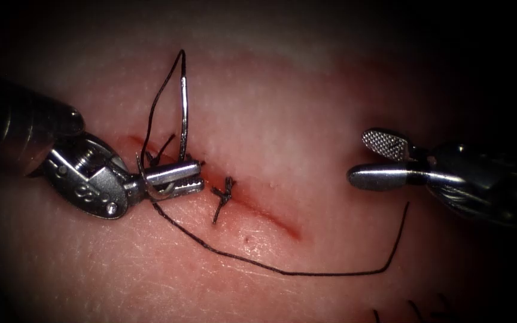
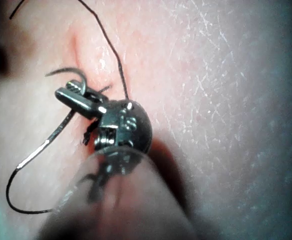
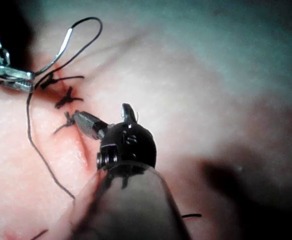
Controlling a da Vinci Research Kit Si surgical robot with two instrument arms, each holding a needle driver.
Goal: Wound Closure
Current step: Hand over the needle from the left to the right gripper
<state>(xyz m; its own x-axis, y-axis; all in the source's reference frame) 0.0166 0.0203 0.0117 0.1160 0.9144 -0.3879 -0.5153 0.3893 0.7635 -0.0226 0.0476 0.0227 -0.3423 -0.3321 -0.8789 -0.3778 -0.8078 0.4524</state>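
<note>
Pale pink pork-belly tissue (image 1: 306, 107) carries a red slanted cut (image 1: 252, 206) running from the left tool down to the right, with three knotted black stitches (image 1: 225, 194) on it and red fluid along the edge. Left arm's steel needle driver (image 1: 178, 178) sits at the cut's left end, jaws clamped on the thin curved steel needle (image 1: 183, 110) near its lower end, the rest standing up clear of tissue. Right arm's steel needle driver (image 1: 384, 160) hovers well right of the cut, jaws apart, holding nothing. Black thread (image 1: 282, 270) trails slack across the tissue. Risks: needle could pivot in that end grip; slack thread may snag on the jaws.
</note>
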